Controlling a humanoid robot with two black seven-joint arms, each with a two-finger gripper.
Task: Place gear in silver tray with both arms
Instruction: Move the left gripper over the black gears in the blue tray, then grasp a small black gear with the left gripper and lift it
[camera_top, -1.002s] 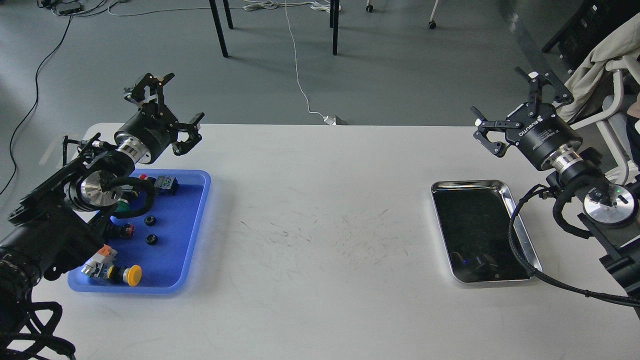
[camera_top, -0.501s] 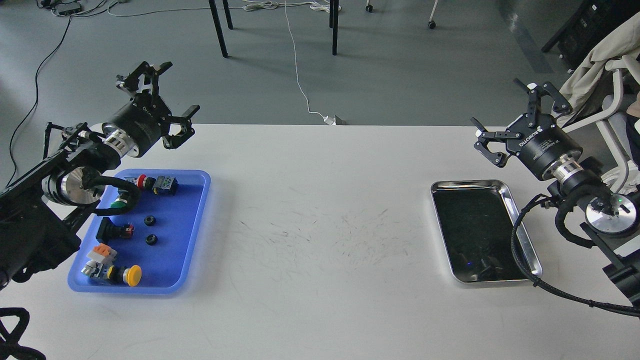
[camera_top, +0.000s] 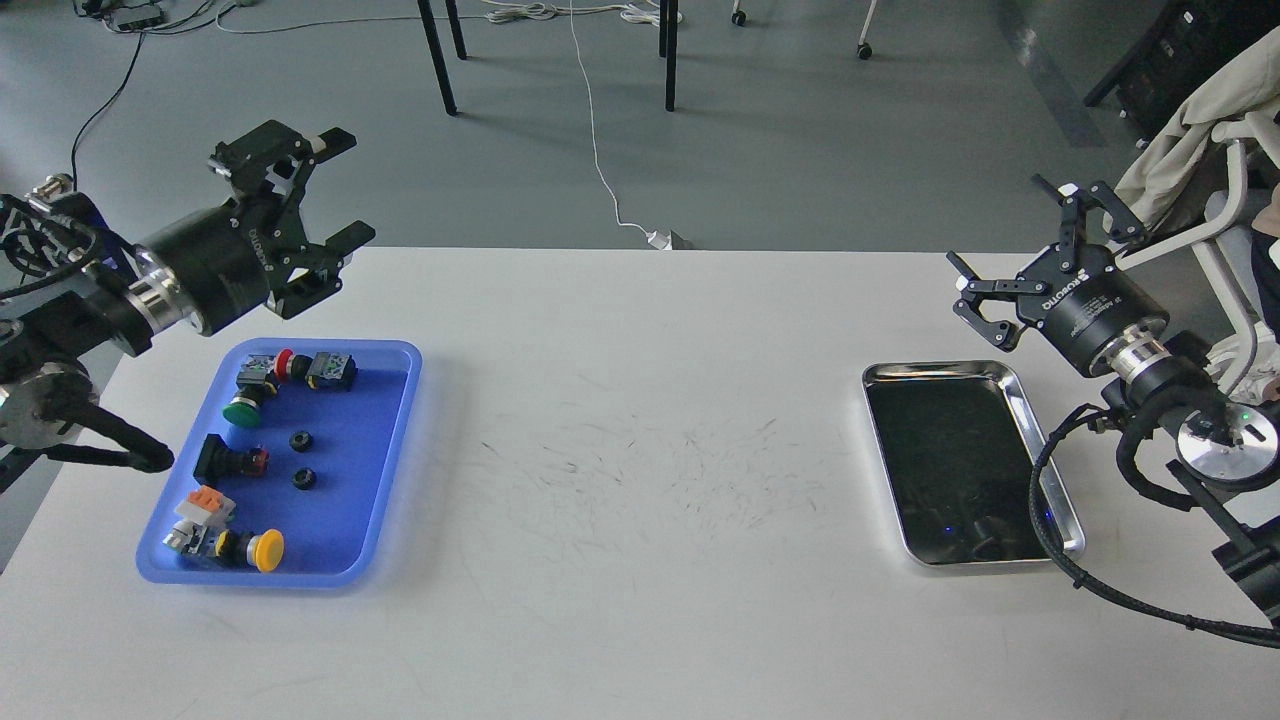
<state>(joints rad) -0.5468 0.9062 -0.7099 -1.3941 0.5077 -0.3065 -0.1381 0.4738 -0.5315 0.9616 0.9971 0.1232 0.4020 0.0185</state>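
Note:
Two small black round gears (camera_top: 299, 440) (camera_top: 303, 479) lie in the middle of the blue tray (camera_top: 350, 500) at the table's left. The silver tray (camera_top: 1022, 400) lies at the right with nothing on its dark bottom. My left gripper (camera_top: 335, 190) is open and empty, raised above the table's far edge, beyond the blue tray's far left corner. My right gripper (camera_top: 1010, 250) is open and empty, raised beyond the silver tray's far right corner. Its cable hangs over that tray's right rim.
The blue tray also holds a green button (camera_top: 240, 408), a red button (camera_top: 283, 365), a yellow button (camera_top: 265, 550), a black switch (camera_top: 225, 460) and an orange-white part (camera_top: 205, 505). A chair with beige cloth (camera_top: 1200, 130) stands at the far right.
My left arm has drawn back to the left and off the blue tray, uncovering its left side. My right gripper has shifted slightly right and down. Both stayed open.

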